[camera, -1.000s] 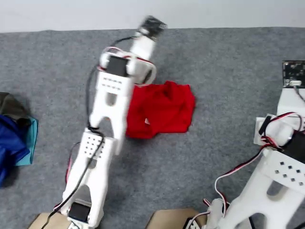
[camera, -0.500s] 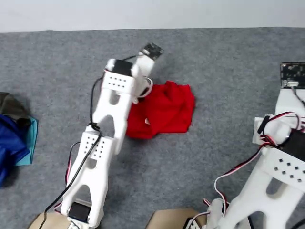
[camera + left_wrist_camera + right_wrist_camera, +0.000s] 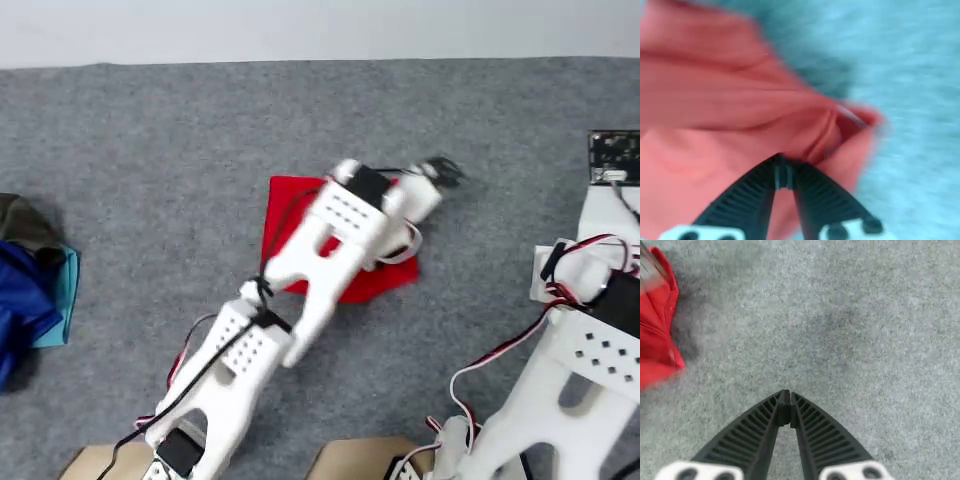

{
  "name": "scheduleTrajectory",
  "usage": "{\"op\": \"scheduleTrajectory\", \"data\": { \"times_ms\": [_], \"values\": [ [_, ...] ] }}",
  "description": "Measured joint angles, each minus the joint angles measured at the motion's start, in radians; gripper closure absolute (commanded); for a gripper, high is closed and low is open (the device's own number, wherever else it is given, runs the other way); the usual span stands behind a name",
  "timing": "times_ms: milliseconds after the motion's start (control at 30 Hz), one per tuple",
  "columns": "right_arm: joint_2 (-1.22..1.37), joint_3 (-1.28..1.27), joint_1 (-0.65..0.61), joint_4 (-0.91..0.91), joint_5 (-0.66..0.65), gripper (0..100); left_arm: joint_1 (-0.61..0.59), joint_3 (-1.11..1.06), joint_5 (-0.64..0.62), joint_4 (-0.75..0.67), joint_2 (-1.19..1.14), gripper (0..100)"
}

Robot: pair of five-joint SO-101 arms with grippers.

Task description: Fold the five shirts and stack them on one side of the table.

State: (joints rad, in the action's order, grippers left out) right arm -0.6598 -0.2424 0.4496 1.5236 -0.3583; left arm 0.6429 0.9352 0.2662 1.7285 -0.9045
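Centrally we log the red shirt [image 3: 290, 215], partly spread, left gripper [image 3: 782, 172] clamped on its cloth. Right gripper [image 3: 786, 412] hangs closed, empty, nearby. Grey carpet-like counter [image 3: 150, 150]; blue shirts [image 3: 20, 300] heaped at its edge; pale wall [image 3: 300, 25] behind.

Grey felt tabletop [image 3: 150, 150], pale wall [image 3: 300, 25] behind
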Motion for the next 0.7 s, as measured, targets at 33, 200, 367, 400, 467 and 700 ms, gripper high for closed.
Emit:
{"op": "scheduleTrajectory", "data": {
  "times_ms": [33,200,367,400,467,700],
  "values": [
    [0.0,0.0,0.0,-0.006,0.0,98.5,0.025,-0.026,0.0,0.002,0.023,99],
    [0.0,0.0,0.0,-0.029,0.0,98.5,0.081,-0.106,0.0,0.002,0.107,99],
    [0.0,0.0,0.0,-0.031,0.0,98.5,0.008,-0.106,0.0,0.002,0.137,99],
    [0.0,0.0,0.0,-0.031,0.0,98.5,-0.025,-0.104,0.0,0.002,0.14,99],
    [0.0,0.0,0.0,-0.031,0.0,98.5,-0.086,-0.089,0.0,0.002,0.14,99],
    [0.0,0.0,0.0,-0.031,0.0,98.5,-0.13,-0.08,0.002,0.002,0.137,99]
  ]
}}
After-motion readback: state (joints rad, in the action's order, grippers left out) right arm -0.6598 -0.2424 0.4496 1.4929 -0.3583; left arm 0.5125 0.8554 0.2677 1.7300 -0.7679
